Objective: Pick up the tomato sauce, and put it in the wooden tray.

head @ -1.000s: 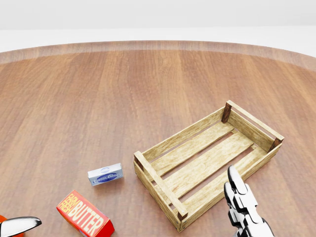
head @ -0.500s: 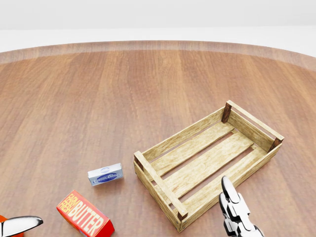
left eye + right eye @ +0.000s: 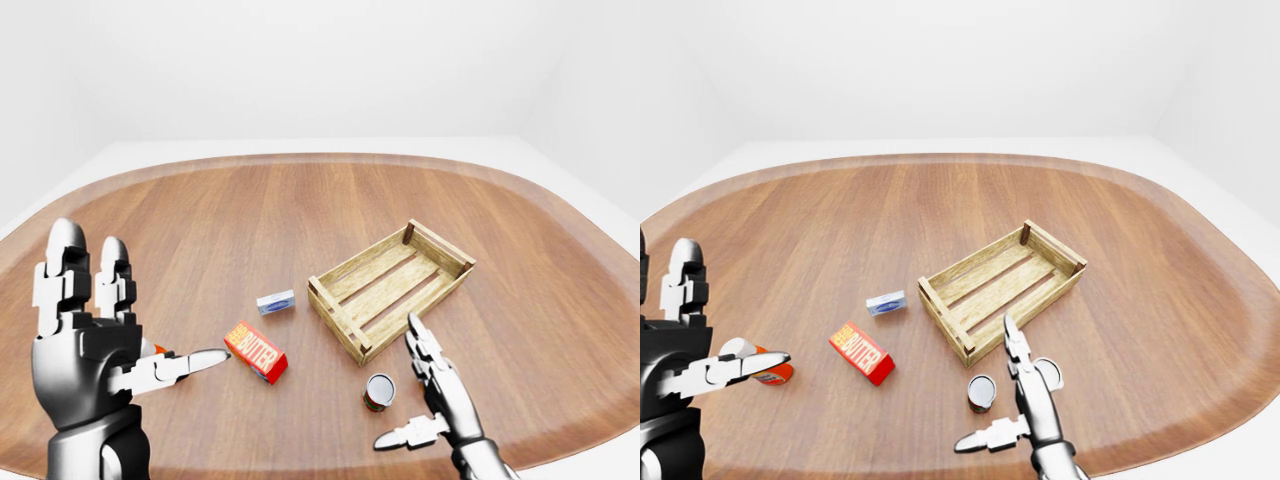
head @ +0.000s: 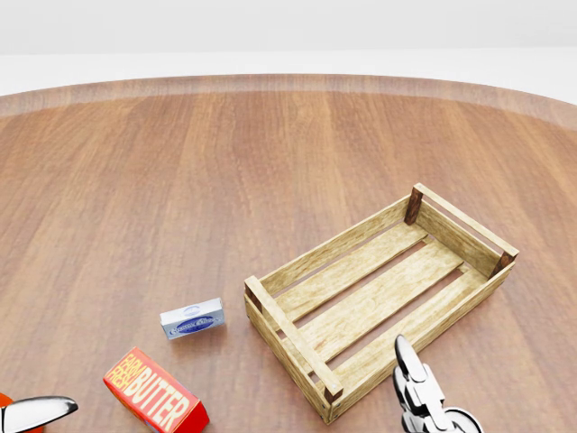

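Observation:
The tomato sauce can (image 3: 379,390), with a red and green label, stands upright on the round wooden table, just below the near end of the wooden tray (image 3: 336,311). The slatted tray holds nothing and also shows in the head view (image 4: 290,332). My right hand (image 3: 425,398) is open, fingers up and thumb spread, right beside the can on its right and not touching it. My left hand (image 3: 105,330) is open and raised at the left of the left-eye view, far from the can.
A red butter box (image 3: 256,351) and a small blue-and-white box (image 3: 276,301) lie left of the tray. An orange bottle with a white cap (image 3: 768,371) lies behind my left thumb. The table's rim (image 3: 560,455) runs close behind my right hand.
In the head view my right hand has sunk lower and drifted a little left, so less of it shows now. The left thumb and the objects have not moved.

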Tool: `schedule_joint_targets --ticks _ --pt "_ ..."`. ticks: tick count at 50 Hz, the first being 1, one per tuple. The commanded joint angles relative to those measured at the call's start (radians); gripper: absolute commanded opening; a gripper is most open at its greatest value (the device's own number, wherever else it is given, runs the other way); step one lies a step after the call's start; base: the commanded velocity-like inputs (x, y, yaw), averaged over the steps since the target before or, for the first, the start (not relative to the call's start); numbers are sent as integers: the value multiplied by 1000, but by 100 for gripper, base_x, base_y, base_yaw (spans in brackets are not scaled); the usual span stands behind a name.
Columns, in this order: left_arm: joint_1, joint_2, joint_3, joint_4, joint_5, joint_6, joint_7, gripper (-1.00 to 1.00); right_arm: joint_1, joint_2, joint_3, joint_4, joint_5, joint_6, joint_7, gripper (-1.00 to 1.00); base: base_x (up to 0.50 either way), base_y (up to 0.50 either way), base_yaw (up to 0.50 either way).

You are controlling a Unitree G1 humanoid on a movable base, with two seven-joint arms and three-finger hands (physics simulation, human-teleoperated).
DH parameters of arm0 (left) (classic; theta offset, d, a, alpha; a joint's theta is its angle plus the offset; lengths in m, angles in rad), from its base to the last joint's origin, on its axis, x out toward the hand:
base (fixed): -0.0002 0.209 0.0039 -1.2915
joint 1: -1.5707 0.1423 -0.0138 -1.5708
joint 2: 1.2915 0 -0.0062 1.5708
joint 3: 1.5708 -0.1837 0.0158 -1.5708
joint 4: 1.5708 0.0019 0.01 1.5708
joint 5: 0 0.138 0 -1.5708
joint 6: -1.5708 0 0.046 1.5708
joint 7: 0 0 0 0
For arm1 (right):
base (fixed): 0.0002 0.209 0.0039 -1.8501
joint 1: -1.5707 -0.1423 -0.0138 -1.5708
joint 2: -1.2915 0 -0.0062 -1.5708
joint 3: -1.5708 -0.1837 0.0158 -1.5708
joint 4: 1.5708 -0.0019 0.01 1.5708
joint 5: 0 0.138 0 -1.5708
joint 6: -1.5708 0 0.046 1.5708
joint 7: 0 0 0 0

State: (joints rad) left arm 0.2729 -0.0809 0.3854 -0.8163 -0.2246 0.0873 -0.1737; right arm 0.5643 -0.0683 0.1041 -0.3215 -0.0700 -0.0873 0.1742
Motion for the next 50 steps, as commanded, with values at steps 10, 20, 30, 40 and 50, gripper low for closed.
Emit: schedule_joint_targets --ticks 10,20,30,40,50 --pt "-5 2 3 0 -2 0 1 100 -8 -10 19 46 -14 0 -20 100 0 0 0" --pt "-6 3 3 2 -1 0 2 100 -13 -13 20 61 -14 0 -24 100 0 0 0" --pt "-6 3 5 2 -3 0 1 100 -17 -14 22 80 -19 0 -29 100 0 0 0" --pt "-3 1 4 -1 -2 0 0 100 -19 -15 22 93 -21 0 -30 100 0 0 0" --pt "-1 -1 3 -2 0 0 0 100 -33 -12 16 119 -23 0 -30 100 0 0 0"
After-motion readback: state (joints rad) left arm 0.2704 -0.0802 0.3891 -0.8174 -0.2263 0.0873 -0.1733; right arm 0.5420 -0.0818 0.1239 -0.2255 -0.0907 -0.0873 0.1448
